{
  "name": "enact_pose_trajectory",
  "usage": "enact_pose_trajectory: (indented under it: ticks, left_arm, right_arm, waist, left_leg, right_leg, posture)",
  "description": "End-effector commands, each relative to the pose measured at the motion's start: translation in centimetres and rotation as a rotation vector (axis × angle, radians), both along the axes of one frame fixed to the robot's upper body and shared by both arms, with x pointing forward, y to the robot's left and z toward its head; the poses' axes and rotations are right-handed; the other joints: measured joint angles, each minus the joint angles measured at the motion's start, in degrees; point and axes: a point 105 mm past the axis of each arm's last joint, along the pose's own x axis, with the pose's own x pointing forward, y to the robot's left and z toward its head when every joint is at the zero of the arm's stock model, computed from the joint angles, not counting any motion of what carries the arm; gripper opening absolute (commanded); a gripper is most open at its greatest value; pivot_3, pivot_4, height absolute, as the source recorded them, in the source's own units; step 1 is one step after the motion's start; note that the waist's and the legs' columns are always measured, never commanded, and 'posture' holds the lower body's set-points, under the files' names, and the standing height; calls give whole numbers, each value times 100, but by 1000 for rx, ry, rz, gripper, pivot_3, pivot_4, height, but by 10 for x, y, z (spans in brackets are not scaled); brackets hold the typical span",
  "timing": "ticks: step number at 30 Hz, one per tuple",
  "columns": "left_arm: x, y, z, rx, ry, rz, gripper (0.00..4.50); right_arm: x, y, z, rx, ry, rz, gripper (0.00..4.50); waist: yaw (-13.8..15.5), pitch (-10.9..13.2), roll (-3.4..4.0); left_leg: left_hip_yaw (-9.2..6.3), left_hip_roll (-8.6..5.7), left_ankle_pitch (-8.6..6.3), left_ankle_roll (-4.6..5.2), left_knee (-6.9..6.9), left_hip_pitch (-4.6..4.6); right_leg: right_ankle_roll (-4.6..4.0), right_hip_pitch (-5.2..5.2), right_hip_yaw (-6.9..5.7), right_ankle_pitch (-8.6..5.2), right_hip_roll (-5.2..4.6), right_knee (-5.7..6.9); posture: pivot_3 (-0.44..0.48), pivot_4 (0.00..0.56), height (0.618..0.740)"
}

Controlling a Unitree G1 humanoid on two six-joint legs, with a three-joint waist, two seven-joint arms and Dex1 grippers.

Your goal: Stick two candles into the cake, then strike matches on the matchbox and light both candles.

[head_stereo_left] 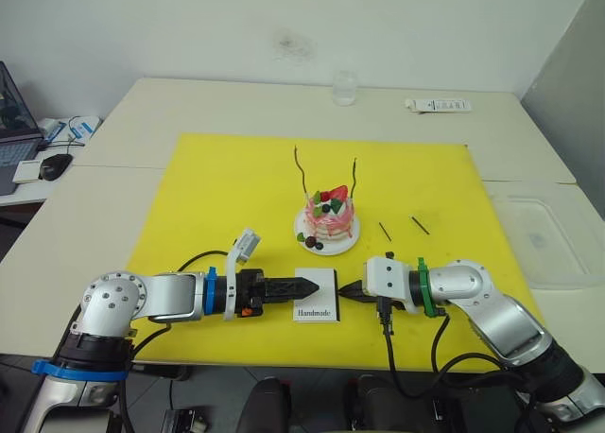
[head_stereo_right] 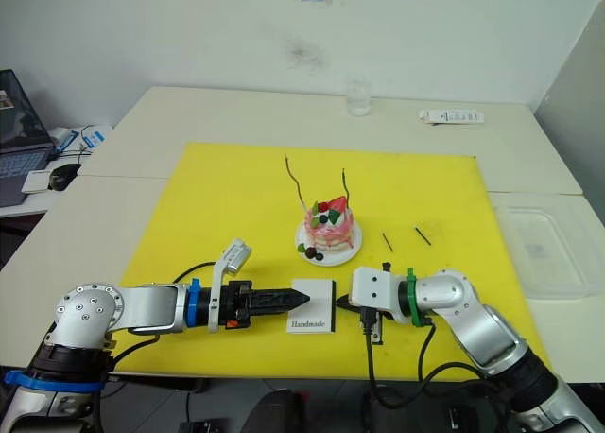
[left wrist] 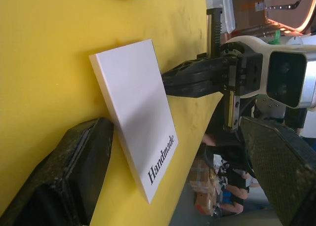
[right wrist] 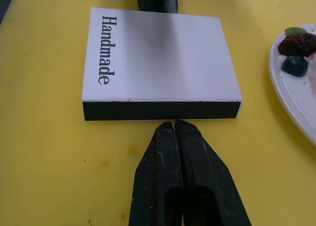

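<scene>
So the matchbox (head_stereo_left: pixel 316 294) is lying flat near the front edge of the yellow mat (head_stereo_left: pixel 217 197), "Handmade" lettering toward the near side, with a tool coming at it from each side. The left tool (head_stereo_left: pixel 307 286) has its tip right at the box's left edge; in the left wrist view its two fingers (left wrist: pixel 69 171) are spread apart with the box between them, one resting on the mat just beside the box. The right tool (right wrist: pixel 176 130) is pinched fully closed, holding nothing, tips touching or nearly touching the dark side edge of the box.

Just beyond the box sits the cake (head_stereo_left: pixel 329 217) on its white plate (head_stereo_left: pixel 304 233), with both candles (head_stereo_left: pixel 300 172) already stuck in, standing upright on either side of the topping. No flame on either one. The two matches (head_stereo_left: pixel 385 231) lie loose on the mat to the right of the cake, a bit apart from each other.

At the far side of the bench (head_stereo_left: pixel 236 102) there's a glass (head_stereo_left: pixel 344 88) and a long white printed box.
</scene>
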Motion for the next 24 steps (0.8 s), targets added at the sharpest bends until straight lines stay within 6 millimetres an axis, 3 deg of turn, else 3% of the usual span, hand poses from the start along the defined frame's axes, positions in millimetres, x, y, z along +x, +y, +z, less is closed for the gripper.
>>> enact_pose_trajectory:
  ticks: [1, 14, 24]
  left_arm:
    - [-4, -2, -10, 12, 33, -6, 4500]
    - [-1, 2, -14, 6, 36, 22, 4500]
    - [0, 4, -15, 16, 33, 32, 4500]
  right_arm:
    - [-2, 9, 9, 24, -18, 30, 39]
    - [-8, 18, 13, 49, -43, 97, 39]
    - [6, 1, 16, -18, -89, 56, 39]
  waist:
    - [1, 0, 0]
    - [6, 0, 0]
    - [4, 0, 0]
  left_leg:
    - [-1, 0, 0, 0, 0, 0]
    - [0, -5, 0, 0, 0, 0]
    - [1, -5, 0, 0, 0, 0]
  right_leg:
    - [0, 0, 0, 0, 0, 0]
    - [3, 2, 0, -1, -5, -2]
    - [5, 2, 0, -3, -6, -2]
  posture:
    - [0, 150, 740]
    - [0, 150, 740]
    - [0, 150, 740]
